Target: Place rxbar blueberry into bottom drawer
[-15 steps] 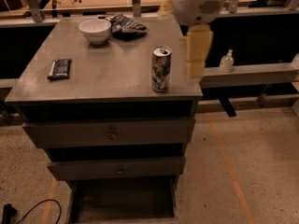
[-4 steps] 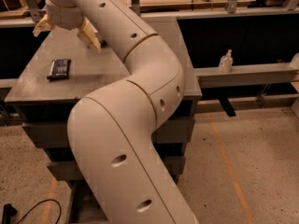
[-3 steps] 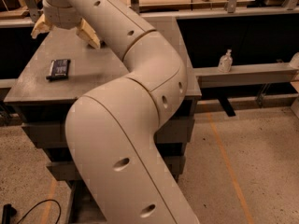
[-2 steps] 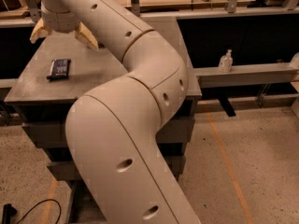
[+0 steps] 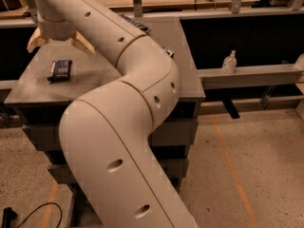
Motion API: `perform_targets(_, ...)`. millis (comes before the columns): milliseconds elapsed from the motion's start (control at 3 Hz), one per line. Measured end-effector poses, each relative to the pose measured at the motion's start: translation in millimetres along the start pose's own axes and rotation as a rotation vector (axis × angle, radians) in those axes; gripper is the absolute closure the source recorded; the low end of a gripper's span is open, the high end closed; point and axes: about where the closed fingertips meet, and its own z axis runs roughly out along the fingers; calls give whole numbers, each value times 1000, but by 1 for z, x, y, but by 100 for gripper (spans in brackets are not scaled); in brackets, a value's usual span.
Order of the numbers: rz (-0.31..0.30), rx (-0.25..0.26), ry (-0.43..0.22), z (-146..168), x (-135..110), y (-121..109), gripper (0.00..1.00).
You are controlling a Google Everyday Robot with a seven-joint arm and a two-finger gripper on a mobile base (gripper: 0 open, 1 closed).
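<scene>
rxbar blueberry (image 5: 61, 69) flat on cabinet top (image 5: 33, 87) | hand (image 5: 59, 42) spread above it

text: none readable — rxbar blueberry (image 5: 61, 69) lettering maybe faint | tool (image 5: 60, 42): near it

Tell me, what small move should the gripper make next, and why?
Probably lower the gripper a little further, so that its fingers come down around the snack bar. The gripper is open and empty, and it hangs just above and behind the bar. The bar lies flat and untouched near the left edge of the cabinet top, so it must be grasped before anything else.
</scene>
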Motion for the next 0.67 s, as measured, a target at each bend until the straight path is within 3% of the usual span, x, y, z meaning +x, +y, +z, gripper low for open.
perform_targets(333,-58,-24,-26,26,-3,-13,0)
perform_targets(667,-75,-57,-31,44,-1,-17,16)
